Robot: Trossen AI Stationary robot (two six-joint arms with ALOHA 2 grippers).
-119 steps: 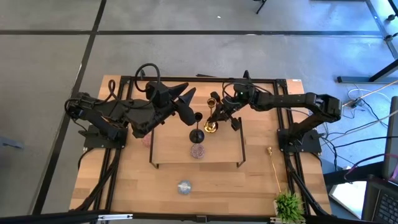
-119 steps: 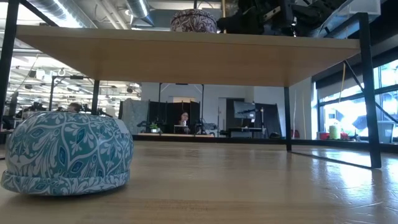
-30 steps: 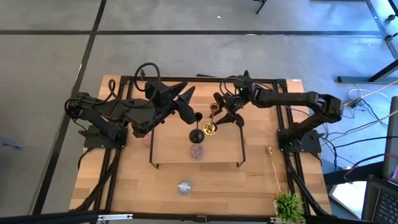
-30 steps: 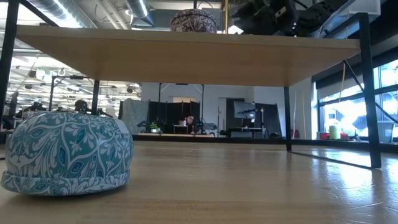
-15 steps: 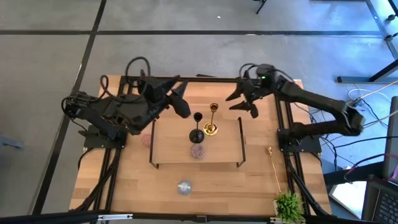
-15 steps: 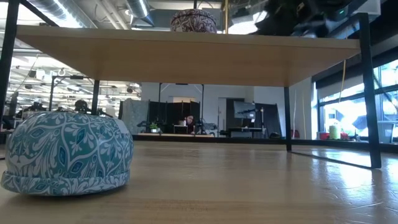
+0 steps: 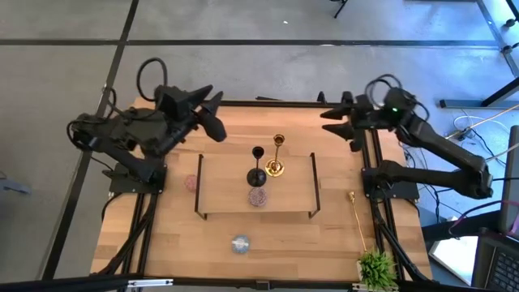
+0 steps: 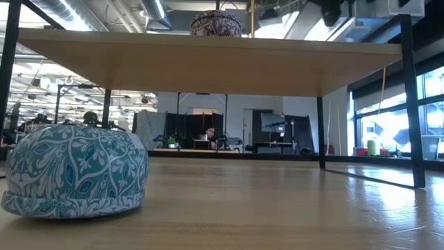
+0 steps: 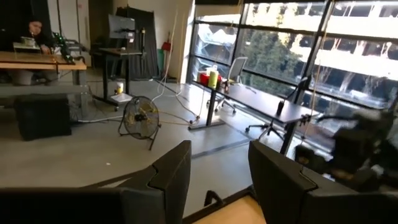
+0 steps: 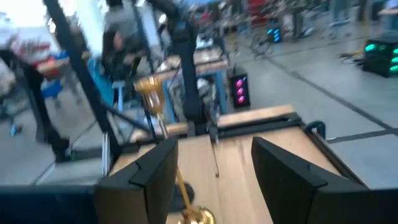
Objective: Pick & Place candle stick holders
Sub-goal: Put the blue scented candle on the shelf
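Left end effector (image 7: 212,113): raised over the far left part of the worktop, fingers parted with nothing between them, well apart from every holder.
Right end effector (image 7: 339,122): over the far right part of the worktop, fingers parted and empty, clear of the gold holder.
Worktop (image 7: 170,243): wooden, carrying all the things below.
Wooden board (image 7: 227,191): raised on black end rails at the middle of the worktop; seen from below in the low view.
Black candle stick holder (image 7: 256,169): upright on the board, just beside the gold one.
Gold candle stick holder (image 7: 276,156): upright on the board, right of the black one.
Second gold holder (image 7: 357,217): lying flat on the worktop, right of the board.
Mauve round (image 7: 258,196): on the board, in front of the black holder.
Pink round (image 7: 191,183): on the worktop, just left of the board.
Pale blue round (image 7: 240,243): on the worktop in front of the board.
Green plant (image 7: 377,266): near right corner.
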